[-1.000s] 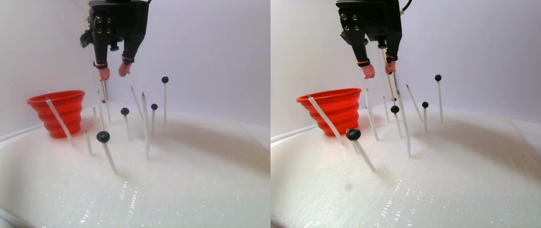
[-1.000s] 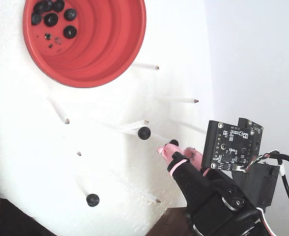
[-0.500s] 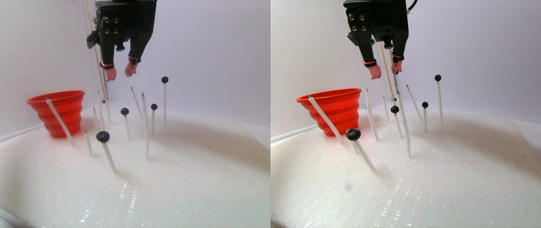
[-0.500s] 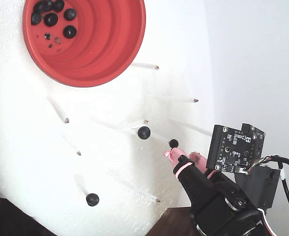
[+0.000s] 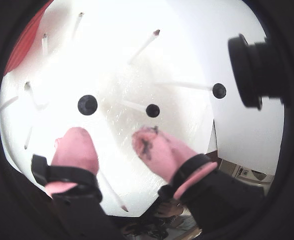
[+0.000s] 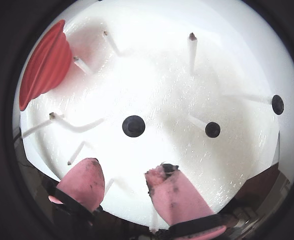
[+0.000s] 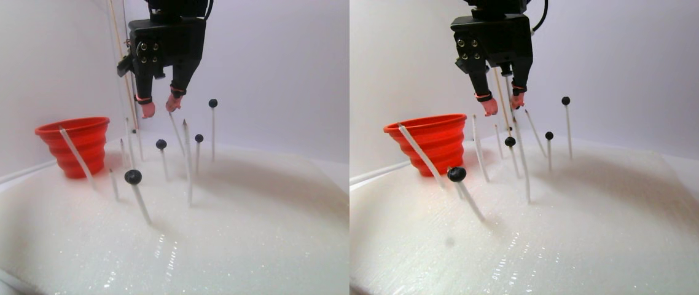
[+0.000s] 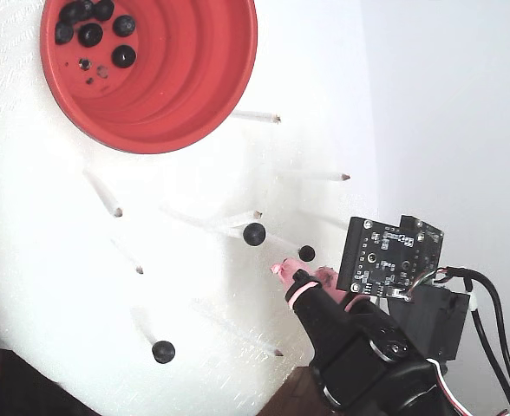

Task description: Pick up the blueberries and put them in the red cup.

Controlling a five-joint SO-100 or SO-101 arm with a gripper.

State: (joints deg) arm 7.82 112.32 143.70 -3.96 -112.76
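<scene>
The red cup (image 8: pixel 199 82) stands at the top left of the fixed view, with several blueberries (image 8: pixel 90 35) lying in its base. Other blueberries sit on thin white sticks: one (image 8: pixel 254 234) mid-board, one (image 8: pixel 306 253) just beside the pink fingertips (image 8: pixel 281 269), one (image 8: pixel 162 351) lower left. In the stereo pair view my gripper (image 7: pixel 160 106) hangs open above the sticks, right of the cup (image 7: pixel 76 144). Both wrist views show the gripper (image 5: pixel 112 137) (image 6: pixel 123 170) open and empty, with berries (image 5: pixel 87 105) (image 6: pixel 133 126) ahead of it.
A white foam board (image 7: pixel 251 233) carries several bare pointed sticks (image 7: pixel 188 163), some leaning; one stick (image 5: pixel 112 190) passes between the fingers. A tall thin rod (image 7: pixel 122 67) stands right of the cup in the stereo pair view. The board's edge and a dark surface (image 8: pixel 3 381) lie at the lower left of the fixed view.
In the stereo pair view the gripper has come down and slightly right toward the stick tops. It stays open. The berries and cup have not moved.
</scene>
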